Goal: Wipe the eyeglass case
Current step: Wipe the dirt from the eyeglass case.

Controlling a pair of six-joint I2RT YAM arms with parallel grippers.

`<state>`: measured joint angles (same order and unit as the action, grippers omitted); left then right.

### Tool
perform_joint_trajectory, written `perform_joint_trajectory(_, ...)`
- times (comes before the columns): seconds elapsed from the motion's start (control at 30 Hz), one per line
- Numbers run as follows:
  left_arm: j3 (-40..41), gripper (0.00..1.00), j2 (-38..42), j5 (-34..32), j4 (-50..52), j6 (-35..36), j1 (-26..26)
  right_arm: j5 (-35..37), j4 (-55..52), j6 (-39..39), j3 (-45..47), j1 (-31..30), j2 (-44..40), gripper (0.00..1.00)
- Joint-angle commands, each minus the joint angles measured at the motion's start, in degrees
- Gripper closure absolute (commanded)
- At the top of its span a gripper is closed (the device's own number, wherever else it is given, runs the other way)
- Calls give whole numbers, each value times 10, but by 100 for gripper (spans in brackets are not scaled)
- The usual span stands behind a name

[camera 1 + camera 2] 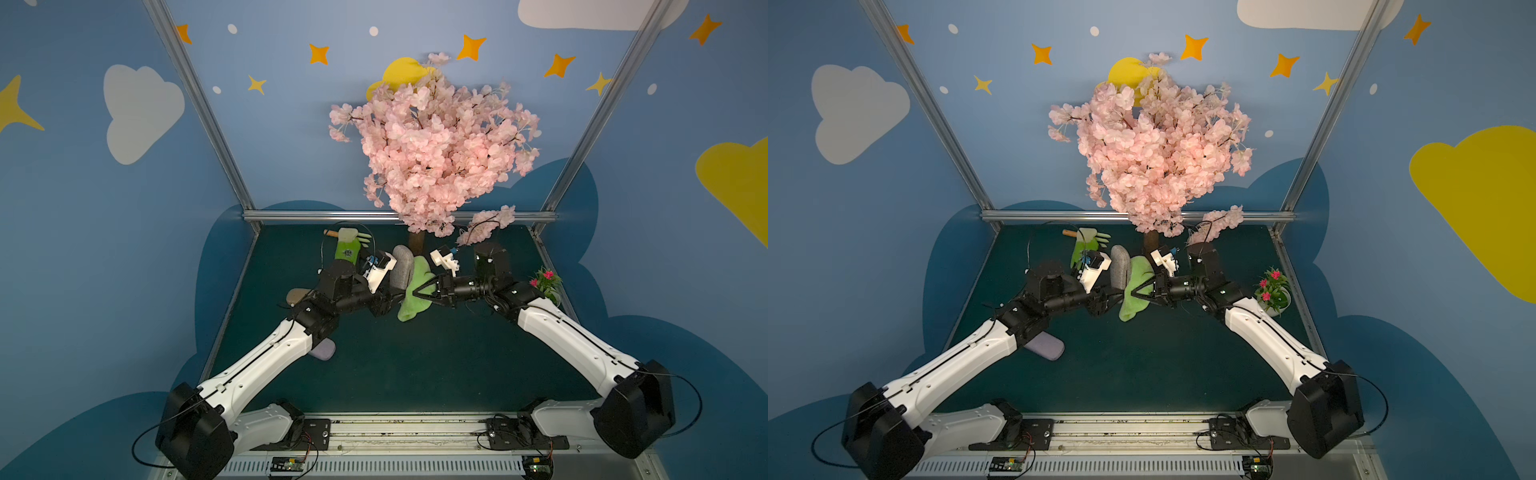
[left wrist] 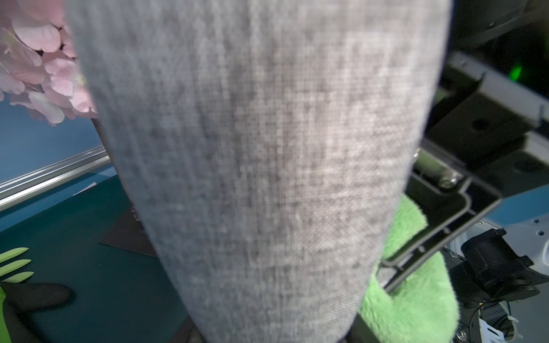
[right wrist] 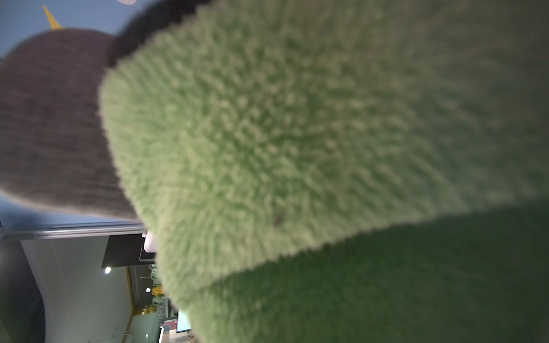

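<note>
Both arms meet at mid-table, case against cloth

The left arm angles inward, the left gripper clamped on the lower end of the upright grey eyeglass case (rounded end up). The green cloth touches its side, pinched tight by the right gripper.

Staged robot booth, painted sky walls

L gripper grips grey eyeglass case by its lower end, case standing roughly upright over the mat. R gripper is pinched on green cloth. Cloth seems to touch case's side, contact partly hidden. Purple case lies under L arm.
</note>
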<state>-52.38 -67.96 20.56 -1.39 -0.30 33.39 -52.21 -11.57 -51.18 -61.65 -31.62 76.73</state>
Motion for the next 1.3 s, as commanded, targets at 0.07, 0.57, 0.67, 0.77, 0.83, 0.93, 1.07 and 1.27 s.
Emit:
perform_joint_trajectory(0.07,-30,97,18,64,-80,23,22,124,-307,173,-130,16,-18,100)
perform_joint_trajectory(0.57,-13,97,-1,72,-48,18,23,83,-134,49,-154,-71,-12,100)
perform_joint_trajectory(0.67,-12,97,10,63,-44,25,22,65,-109,34,-65,-26,-22,100)
perform_joint_trajectory(0.77,-12,97,17,59,-45,27,22,60,-131,56,-8,27,-29,100)
perform_joint_trajectory(0.83,-12,97,20,60,-44,28,22,86,-219,110,-29,51,-29,100)
perform_joint_trajectory(0.93,-17,97,16,61,-18,46,21,148,-364,203,-140,57,-31,100)
perform_joint_trajectory(1.07,-31,97,-4,64,61,98,22,182,-487,291,-309,58,-29,100)
perform_joint_trajectory(1.27,-33,97,-20,-12,162,244,69,103,-486,249,-359,23,-13,100)
